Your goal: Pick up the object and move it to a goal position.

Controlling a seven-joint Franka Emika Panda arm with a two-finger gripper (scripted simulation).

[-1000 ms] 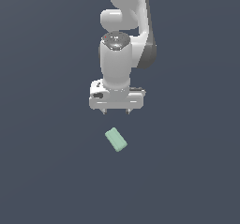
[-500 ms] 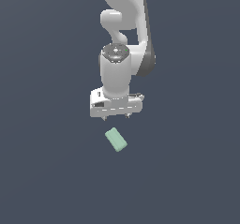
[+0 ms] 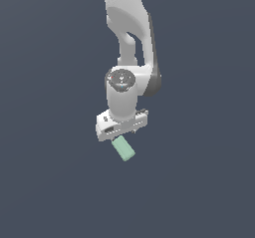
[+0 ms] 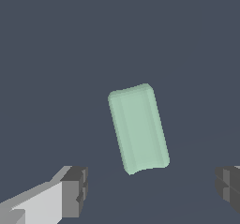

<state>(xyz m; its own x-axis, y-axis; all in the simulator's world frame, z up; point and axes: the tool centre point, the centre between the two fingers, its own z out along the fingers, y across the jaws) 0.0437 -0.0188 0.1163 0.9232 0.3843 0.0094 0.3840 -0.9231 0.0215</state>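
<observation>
The dark slate desk (image 3: 55, 182) fills everything, plain and flat. Over it hangs the white Panda arm (image 3: 127, 28), wrist pointed straight down, and at its end the tool (image 3: 121, 135), fingers spread wide apart with nothing between them. In the wrist view both dark fingertips (image 4: 75, 190) sit at the frame's edges, well clear of each other.

And there's the object, the mint-green block (image 3: 123, 149), lying flat on the desk just below the tool, peeking out from under it toward the exterior view's bottom. The wrist view shows the block (image 4: 138, 128) ahead of the open gap, roughly centred between the fingertips and not yet inside it.

Here's the key: its long axis runs nearly crosswise to the line joining the fingers, slightly tilted, so the narrow width faces the closing direction. A descent should bracket it nicely.
</observation>
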